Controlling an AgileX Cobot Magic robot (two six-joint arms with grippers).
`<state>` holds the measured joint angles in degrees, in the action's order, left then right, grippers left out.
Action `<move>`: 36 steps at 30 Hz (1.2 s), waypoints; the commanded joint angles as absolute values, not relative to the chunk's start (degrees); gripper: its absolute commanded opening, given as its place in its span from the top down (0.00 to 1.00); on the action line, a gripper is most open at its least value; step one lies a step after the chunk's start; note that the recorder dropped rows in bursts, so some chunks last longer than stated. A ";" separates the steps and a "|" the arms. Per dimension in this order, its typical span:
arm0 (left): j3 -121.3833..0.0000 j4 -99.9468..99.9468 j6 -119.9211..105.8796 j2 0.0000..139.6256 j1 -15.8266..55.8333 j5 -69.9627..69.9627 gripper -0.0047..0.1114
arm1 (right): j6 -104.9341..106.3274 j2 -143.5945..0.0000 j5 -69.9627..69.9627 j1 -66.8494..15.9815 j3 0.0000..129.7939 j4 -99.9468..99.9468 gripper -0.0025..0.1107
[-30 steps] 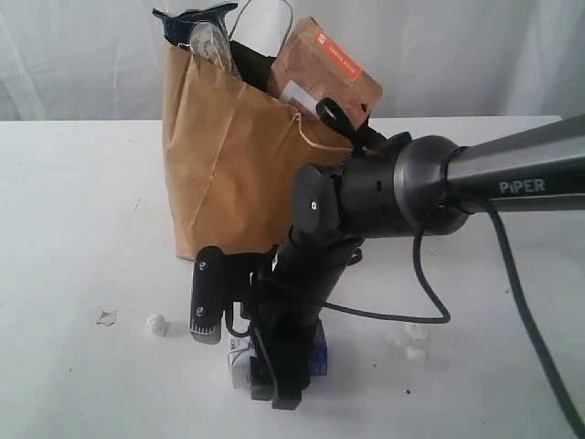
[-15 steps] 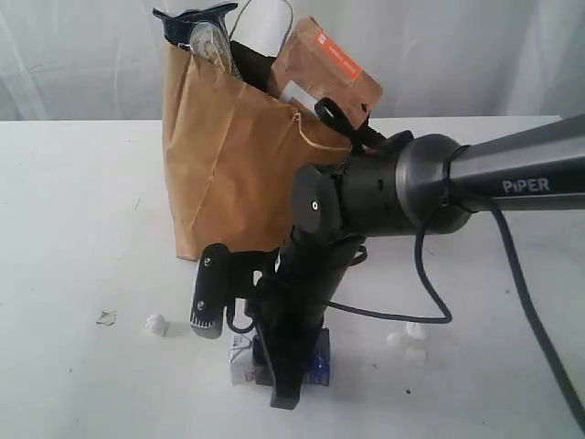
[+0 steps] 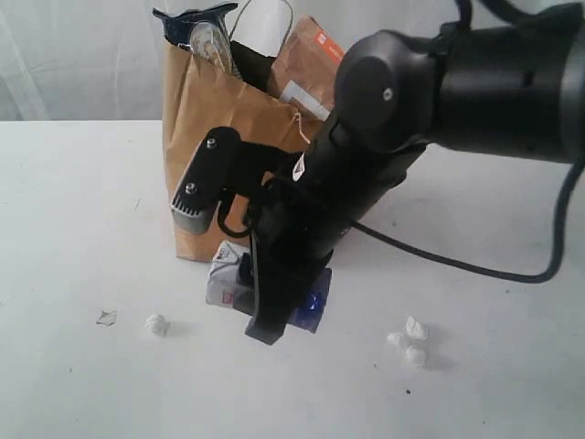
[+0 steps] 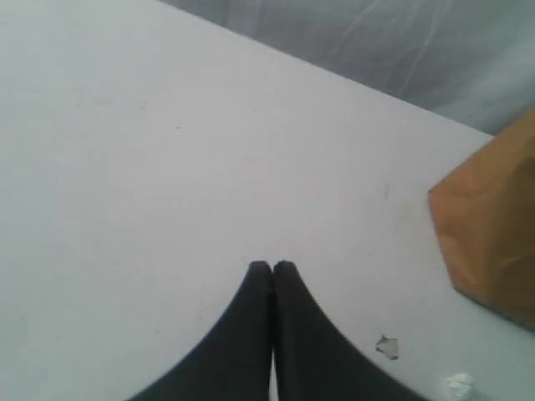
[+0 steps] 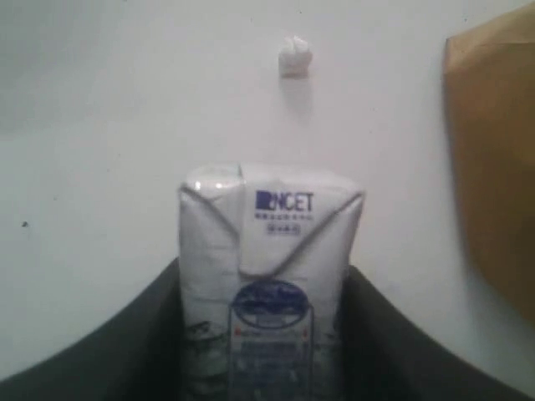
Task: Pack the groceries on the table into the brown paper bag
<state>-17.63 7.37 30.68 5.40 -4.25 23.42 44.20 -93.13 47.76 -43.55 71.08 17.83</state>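
Observation:
My right gripper (image 3: 228, 270) is shut on the small white carton (image 3: 222, 274), holding it off the table (image 3: 73, 229) just in front of the brown paper bag (image 3: 228, 146). In the right wrist view the carton (image 5: 267, 267) with blue print fills the gap between the dark fingers (image 5: 159, 342). A brown pouch (image 3: 315, 69) and a long pasta packet (image 3: 206, 37) stick out of the bag's top. In the left wrist view my left gripper (image 4: 272, 267) is shut on nothing above bare table, with a corner of the bag (image 4: 493, 242) to one side. The left arm does not show in the exterior view.
Small white crumpled scraps lie on the table: one (image 3: 157, 324) at the front left, a cluster (image 3: 409, 340) at the front right, and a clear chip (image 3: 107, 317). My right arm's thick body (image 3: 457, 82) and its cable (image 3: 475, 265) cover the bag's right side.
The right gripper closed on the carton and raised it off the table almost straight up. The right arm swung closer to the camera. The left gripper moved a little and stayed shut.

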 commanded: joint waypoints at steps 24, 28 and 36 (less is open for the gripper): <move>-17.71 0.00 12.66 4.70 -1.63 26.63 0.96 | 43.64 -87.19 15.86 -29.18 80.53 39.41 0.98; -17.71 0.00 12.66 4.70 -1.15 26.63 0.96 | 43.60 -91.18 6.10 -29.18 80.53 41.21 0.98; -17.71 0.00 12.66 4.70 -1.15 26.63 0.96 | 43.46 -97.91 -2.79 -31.66 80.73 43.30 0.98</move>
